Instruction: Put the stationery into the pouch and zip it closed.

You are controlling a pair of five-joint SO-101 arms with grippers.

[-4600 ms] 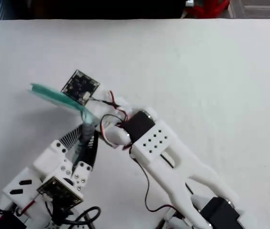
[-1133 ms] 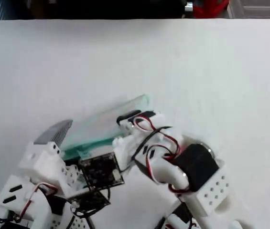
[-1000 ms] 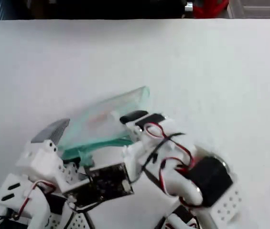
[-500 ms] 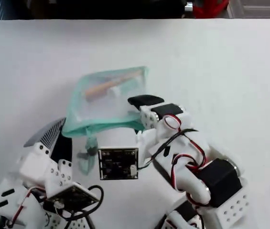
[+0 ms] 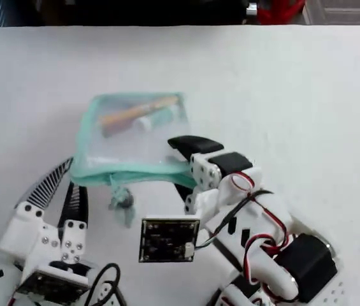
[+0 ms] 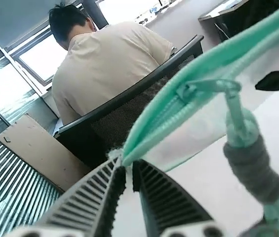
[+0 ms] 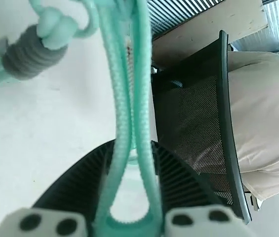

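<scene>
A teal see-through pouch (image 5: 135, 143) lies on the white table with a wooden pencil (image 5: 132, 113) and a small pale eraser (image 5: 154, 120) inside. My left gripper (image 5: 71, 175) is shut on the pouch's left corner, and in the left wrist view the gripper (image 6: 128, 165) pinches the end of the teal zipper edge (image 6: 203, 64). My right gripper (image 5: 180, 167) is shut on the right end of the same edge, with the zipper bands (image 7: 141, 74) running between its fingers (image 7: 104, 168). The pull cord with its grey bead (image 5: 123, 203) (image 6: 253, 168) (image 7: 28, 53) hangs off the near edge.
Bare white table (image 5: 294, 95) stretches to the right and behind the pouch. Its far edge runs along the top, with a red object (image 5: 281, 9) beyond it. Both arm bodies crowd the near edge.
The pouch has swung from edge-on to lying flat and shifted right. My left arm drew back toward the near edge, and my right arm came round to the pouch's right end.
</scene>
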